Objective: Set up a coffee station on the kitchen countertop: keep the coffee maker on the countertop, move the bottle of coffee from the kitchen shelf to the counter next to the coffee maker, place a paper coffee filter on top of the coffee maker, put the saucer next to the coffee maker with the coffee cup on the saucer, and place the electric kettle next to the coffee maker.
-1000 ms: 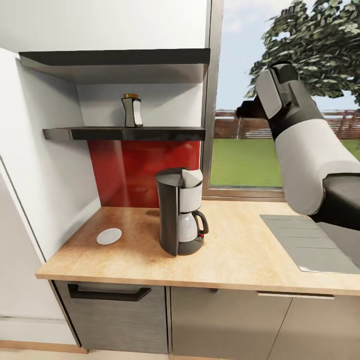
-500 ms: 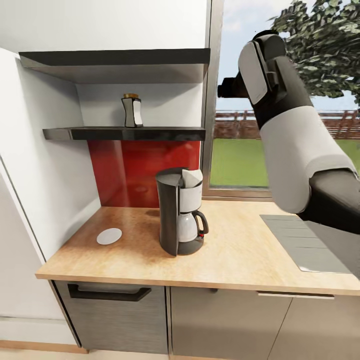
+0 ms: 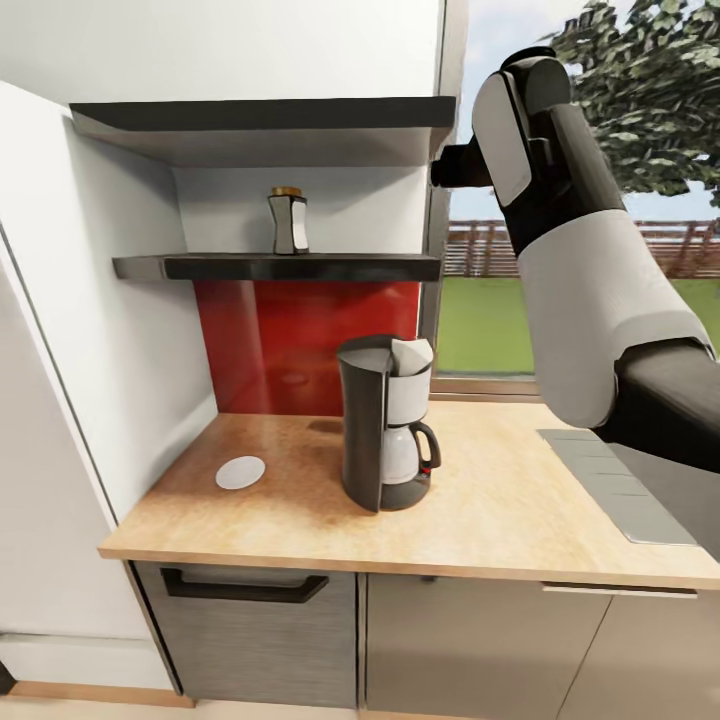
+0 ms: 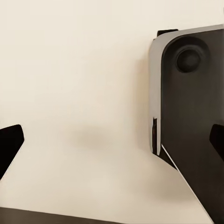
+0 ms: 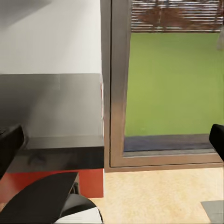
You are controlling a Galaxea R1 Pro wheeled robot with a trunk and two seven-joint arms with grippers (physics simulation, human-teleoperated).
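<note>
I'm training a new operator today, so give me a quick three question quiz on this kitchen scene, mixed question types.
1. True or false: the bottle stands on the counter beside the coffee maker.
2. Multiple choice: the white disc on the counter lies A) to the camera's left of the coffee maker, B) on top of it, C) on the shelf.
3. Fill in: the right arm is raised in front of the ____.

Key
1. False; it stands on the shelf.
2. A
3. window
</note>
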